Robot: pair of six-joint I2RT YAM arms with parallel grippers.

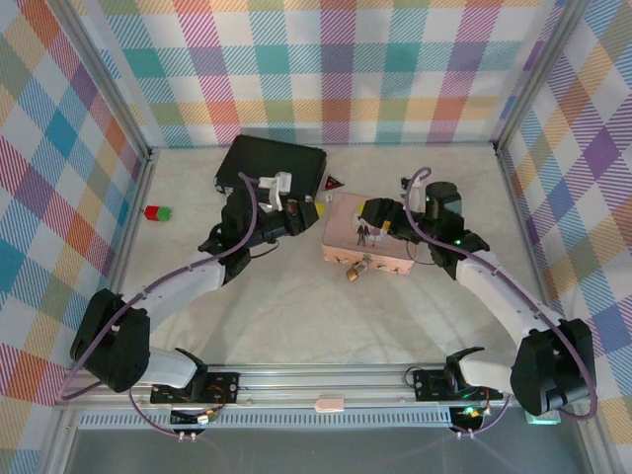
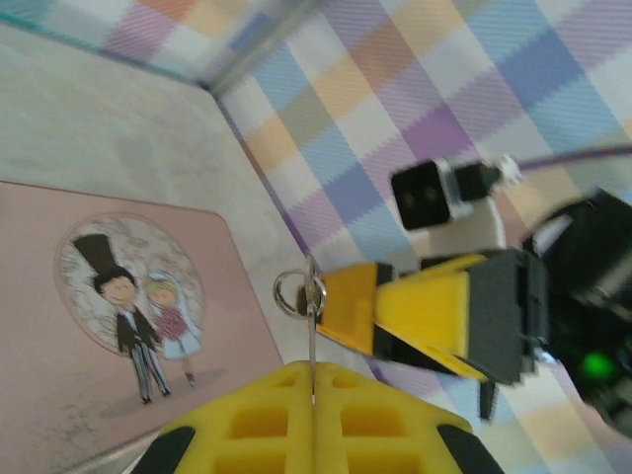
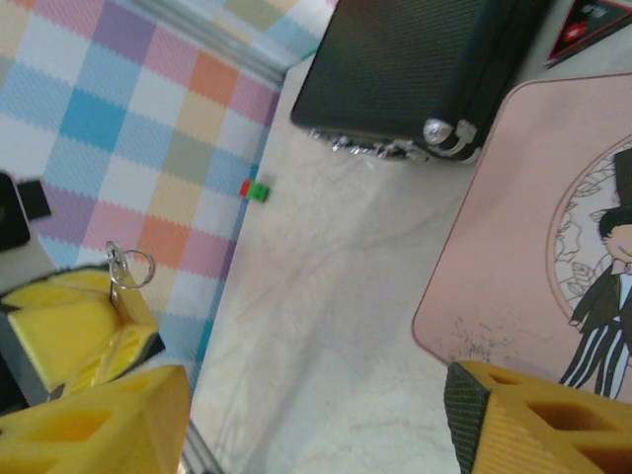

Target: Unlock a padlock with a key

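**Key pinched in the left tool, padlock waiting at the box front**

The left tool (image 2: 313,385) is pressed together on the key (image 2: 312,341). The key stands upright at lower centre of the left wrist view, its ring end free above the fingers. The right tool (image 3: 311,410) is spread and holds nothing. The two tools sit near each other over the pink box (image 1: 390,252), which looks like a hand-to-hand pass.

The top view places the padlock (image 1: 353,271) at frame centre, hanging off the box's near edge above the tabletop (image 1: 296,306); there the key is too small to make out. The right wrist view catches the ring at left.
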